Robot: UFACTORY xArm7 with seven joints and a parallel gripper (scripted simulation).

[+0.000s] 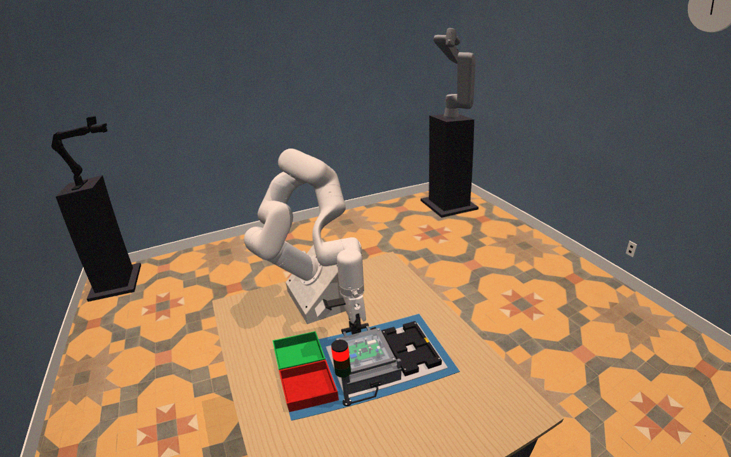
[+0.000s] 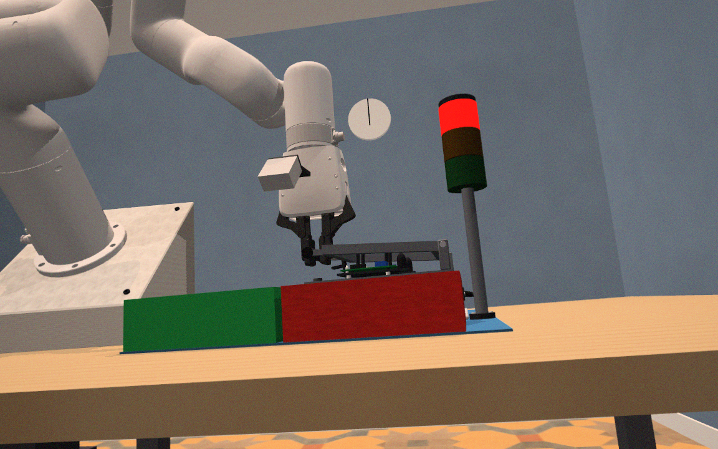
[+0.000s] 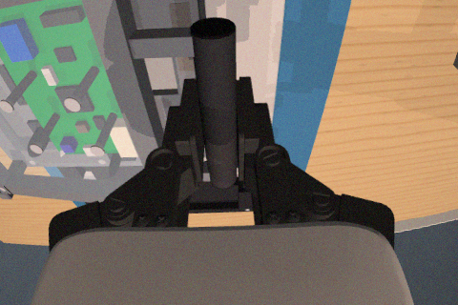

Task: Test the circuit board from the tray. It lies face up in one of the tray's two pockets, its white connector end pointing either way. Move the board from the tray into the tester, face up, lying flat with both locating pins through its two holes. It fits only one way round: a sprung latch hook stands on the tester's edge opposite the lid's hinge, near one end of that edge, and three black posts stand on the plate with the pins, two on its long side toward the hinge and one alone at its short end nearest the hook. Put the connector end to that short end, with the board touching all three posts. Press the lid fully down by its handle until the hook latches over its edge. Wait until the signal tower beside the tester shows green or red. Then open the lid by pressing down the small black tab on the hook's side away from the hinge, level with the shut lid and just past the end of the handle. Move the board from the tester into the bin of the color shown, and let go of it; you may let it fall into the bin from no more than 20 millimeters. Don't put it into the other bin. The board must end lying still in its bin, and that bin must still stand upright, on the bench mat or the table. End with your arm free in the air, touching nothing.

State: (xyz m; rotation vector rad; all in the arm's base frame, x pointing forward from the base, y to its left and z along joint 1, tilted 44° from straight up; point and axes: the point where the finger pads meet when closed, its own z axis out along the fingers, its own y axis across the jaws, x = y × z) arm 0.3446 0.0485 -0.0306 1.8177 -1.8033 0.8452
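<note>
Gripping the dark cylindrical lid handle [image 3: 216,95], your black two-finger gripper [image 2: 313,241] is clenched on it to swing the grey tester lid [image 2: 384,247] open; beneath lies the green circuit board [image 3: 53,76], bound for the red bin [image 1: 306,385] since the signal tower [image 2: 459,114] glows red.

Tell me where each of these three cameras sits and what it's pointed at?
Top: high in the room, looking down on the table; the whole arm shows.
Exterior: low at the table's edge, facing the red bin; arm and gripper show.
Wrist: on the arm, looking down; the gripper grips the lid's handle.
All show the green board.
</note>
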